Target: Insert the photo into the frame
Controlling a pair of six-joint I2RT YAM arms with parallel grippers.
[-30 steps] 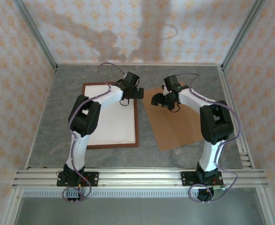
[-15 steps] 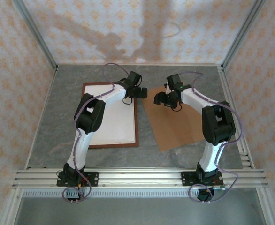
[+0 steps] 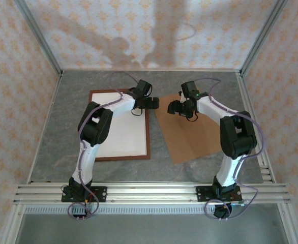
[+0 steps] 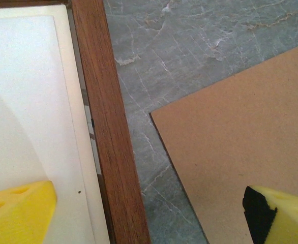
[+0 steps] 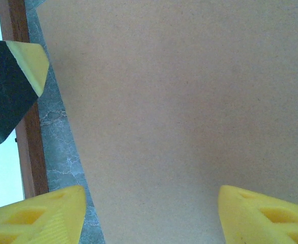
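Note:
The frame (image 3: 148,133), thin reddish-brown moulding, lies flat on the left half of the table. Inside it lies a white sheet (image 3: 119,127) with a cream margin (image 4: 72,127); no printed side shows, so I cannot tell if it is the photo. My left gripper (image 3: 153,102) hovers open over the frame's right rail (image 4: 106,127), near its far corner, with its yellow fingers (image 4: 17,211) wide apart and nothing between them. My right gripper (image 3: 171,108) hangs open above the left part of the plain brown board (image 5: 179,101), also holding nothing.
The brown board (image 3: 195,133) lies skewed on the right half of the grey marble table (image 3: 72,101), a narrow strip of bare table (image 4: 149,152) between it and the frame. Metal posts and patterned walls enclose the table. One left fingertip (image 5: 17,81) shows beside the frame rail (image 5: 24,127).
My left gripper has crept to the right, still about over the frame's right rail, its jaws narrowing very slightly. The right gripper has shifted a little right, away from the board's edge.

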